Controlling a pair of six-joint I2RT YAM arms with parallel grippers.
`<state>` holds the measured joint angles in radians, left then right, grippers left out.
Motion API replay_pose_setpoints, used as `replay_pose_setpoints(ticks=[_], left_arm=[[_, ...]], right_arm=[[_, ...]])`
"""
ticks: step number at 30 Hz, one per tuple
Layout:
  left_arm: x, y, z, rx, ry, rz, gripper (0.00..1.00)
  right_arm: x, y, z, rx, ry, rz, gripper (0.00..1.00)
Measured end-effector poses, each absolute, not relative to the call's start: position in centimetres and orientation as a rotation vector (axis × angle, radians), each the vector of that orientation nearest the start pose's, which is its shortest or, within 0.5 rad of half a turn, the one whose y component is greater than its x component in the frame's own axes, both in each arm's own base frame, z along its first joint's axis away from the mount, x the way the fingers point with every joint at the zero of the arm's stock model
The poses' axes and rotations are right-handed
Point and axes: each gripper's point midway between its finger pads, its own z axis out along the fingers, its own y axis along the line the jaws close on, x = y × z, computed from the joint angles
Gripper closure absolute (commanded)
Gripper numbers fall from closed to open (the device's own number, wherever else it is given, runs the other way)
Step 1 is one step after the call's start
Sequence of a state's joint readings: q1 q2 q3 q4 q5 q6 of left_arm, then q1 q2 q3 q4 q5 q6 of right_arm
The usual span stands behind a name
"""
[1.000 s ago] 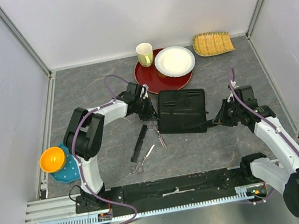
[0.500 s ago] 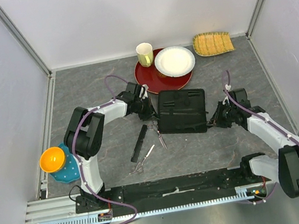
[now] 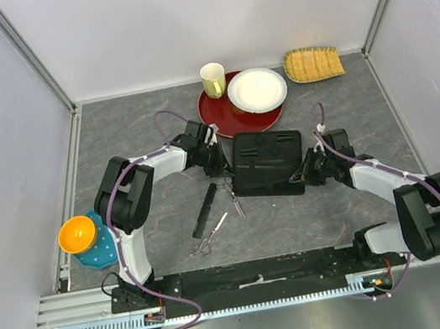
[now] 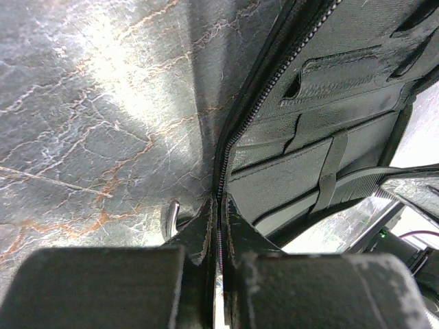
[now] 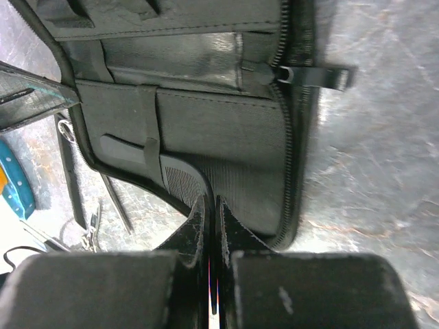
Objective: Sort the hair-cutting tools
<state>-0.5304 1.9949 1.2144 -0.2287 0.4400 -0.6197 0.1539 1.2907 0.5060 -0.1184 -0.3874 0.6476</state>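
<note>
Now, the long black comb (image 3: pixel 206 209), the upper scissors (image 3: pixel 228 194) and the lower scissors (image 3: pixel 210 237) lie on the table (image 3: pixel 129 129) just left of the open black case (image 3: pixel 267 163). The left gripper (image 3: pixel 218 163) is closed tight on the case's zipper edge and should keep it firm. The right gripper (image 3: pixel 305 172), its jaws almost together on what seems the thicker comb tool (image 5: pixel 185 179), should push it flat into the pocket. Compared with a second ago, only the right arm has come closer to the case.

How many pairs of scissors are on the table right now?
2. The far scissors lie between the black comb and the case; the near scissors lie closer to the arm bases. The case could hide more.
</note>
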Motion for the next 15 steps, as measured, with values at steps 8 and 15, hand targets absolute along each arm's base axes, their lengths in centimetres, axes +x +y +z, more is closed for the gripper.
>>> replay_pose_setpoints(ticks=[8, 15], left_arm=[[32.6, -30.3, 1.8, 0.054, 2.756, -0.948, 0.96], [32.6, -30.3, 1.8, 0.053, 2.756, -0.947, 0.97]], right_arm=[[26.8, 15.2, 3.2, 0.45, 2.511, 0.86, 1.0], [26.8, 15.7, 2.7, 0.479, 2.496, 0.878, 0.93]])
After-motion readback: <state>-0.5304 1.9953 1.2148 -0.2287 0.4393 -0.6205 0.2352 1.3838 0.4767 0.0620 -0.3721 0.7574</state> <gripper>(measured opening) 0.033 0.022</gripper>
